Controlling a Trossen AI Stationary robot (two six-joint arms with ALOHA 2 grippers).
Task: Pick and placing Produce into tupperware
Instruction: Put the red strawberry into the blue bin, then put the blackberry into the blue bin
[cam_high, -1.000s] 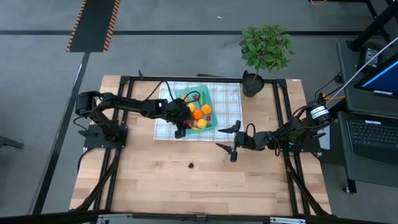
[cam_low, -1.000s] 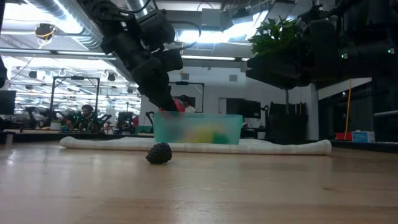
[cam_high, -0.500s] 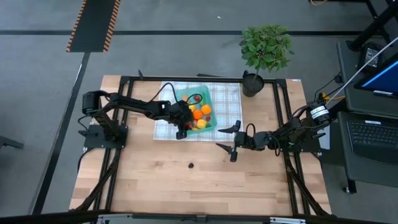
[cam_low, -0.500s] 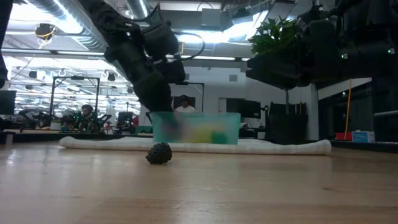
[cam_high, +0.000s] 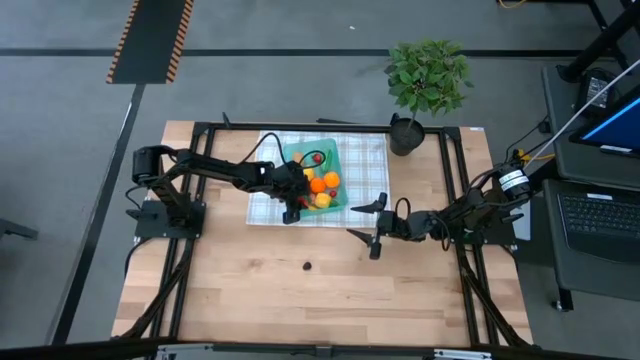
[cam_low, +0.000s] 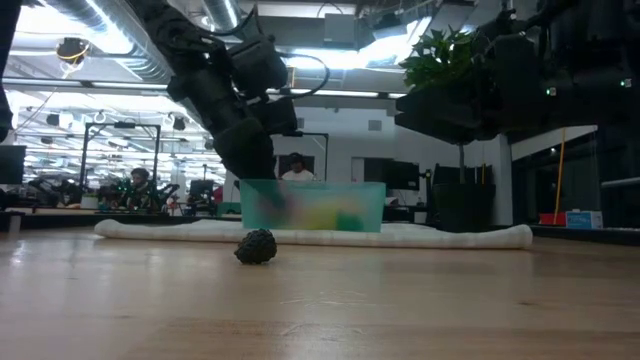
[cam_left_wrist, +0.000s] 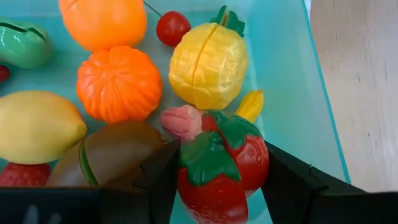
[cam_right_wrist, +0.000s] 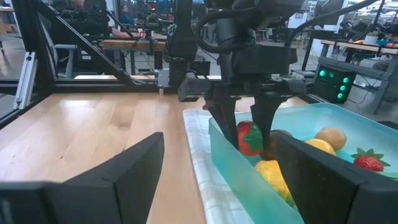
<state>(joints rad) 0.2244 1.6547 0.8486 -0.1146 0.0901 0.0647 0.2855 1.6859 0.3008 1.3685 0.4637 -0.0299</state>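
Pale wood-plank counter (cam_high: 250, 300) framed by black rails, white-green checked cloth (cam_high: 365, 165) spread flat at the far middle, black plant pot (cam_high: 404, 138) at the cloth's far right corner, small dark lumpy item (cam_high: 307, 266) alone on bare wood, well apart from the cloth

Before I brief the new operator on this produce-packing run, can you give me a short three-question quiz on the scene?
1. True or false: the left gripper has a strawberry between its fingers, over the tupperware.
2. Which arm waits with open jaws beside the checked cloth? A) left B) right
3. What dark item lies alone on the bare table?

Key: 1 true; 2 B, the right gripper; 3 a small dark bumpy piece, kind unclear.
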